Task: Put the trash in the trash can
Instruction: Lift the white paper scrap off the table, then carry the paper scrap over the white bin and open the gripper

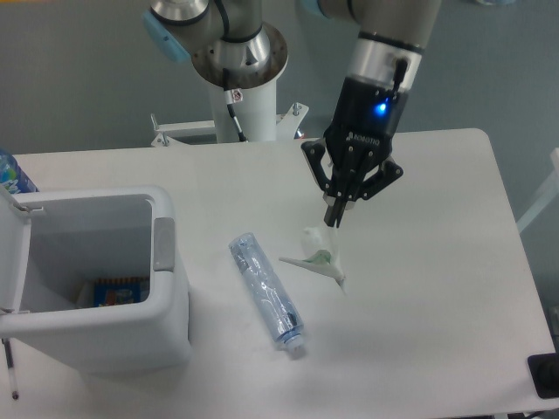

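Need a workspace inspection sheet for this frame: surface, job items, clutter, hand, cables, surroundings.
Surface: white table, no spills seen.
Job's things: clear bottle lies on the table, cap toward the near edge; white carton piece hangs from the hand, clear of the table; trash can at left, lid open.
Clutter: colourful packet inside the can; labelled bottle at the far left edge.
Hand: shut on the carton piece.
Cables: one black cable on the arm's pedestal.
Surroundings: grey floor.

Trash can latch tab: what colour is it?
Grey, on the white trash can; the latch tab shows in the fixed camera view.
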Robot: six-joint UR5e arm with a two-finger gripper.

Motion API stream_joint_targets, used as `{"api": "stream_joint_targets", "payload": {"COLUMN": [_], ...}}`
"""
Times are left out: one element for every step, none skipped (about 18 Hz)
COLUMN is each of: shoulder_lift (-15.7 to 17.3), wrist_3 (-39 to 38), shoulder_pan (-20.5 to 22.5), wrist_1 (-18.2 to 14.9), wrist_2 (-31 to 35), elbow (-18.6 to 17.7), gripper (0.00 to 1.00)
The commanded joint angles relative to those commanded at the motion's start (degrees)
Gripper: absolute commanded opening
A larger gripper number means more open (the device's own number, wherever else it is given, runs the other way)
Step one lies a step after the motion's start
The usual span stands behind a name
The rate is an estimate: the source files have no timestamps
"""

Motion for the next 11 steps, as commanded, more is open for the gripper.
{"api": "stream_joint_targets", "payload": {"shoulder_lift": [0.35,0.53,0.53,0.53,0.62,0.88,0.97,0.88,0.71,0.53,0.36], "wrist_3": [-0.62,-1.41,-2.46,-3.69,-4.83,-6.06,-6.94,-7.82,-8.79,-9.93,-10.46], "shoulder_pan": [-0.44,-1.14,-1.93,-2.46,-2.99,-3.69,-4.74,-5.88,-6.85,-7.73,-8.52], "wrist_1": [0.0,0.0,0.0,0.0,0.0,0.0,0.0,0.0,0.0,0.0,0.0], "wrist_2": [-1.32,-2.64,-3.87,-4.67,-4.76,-4.76,-4.76,-4.76,-4.76,-4.76,-4.76], "elbow": [0.17,0.61,1.05,1.32,1.58,1.84,2.28,2.63,3.25,3.51,3.52], "gripper": [0.0,0.0,0.0,0.0,0.0,0.0,0.0,0.0,0.0,0.0,0.0]}}
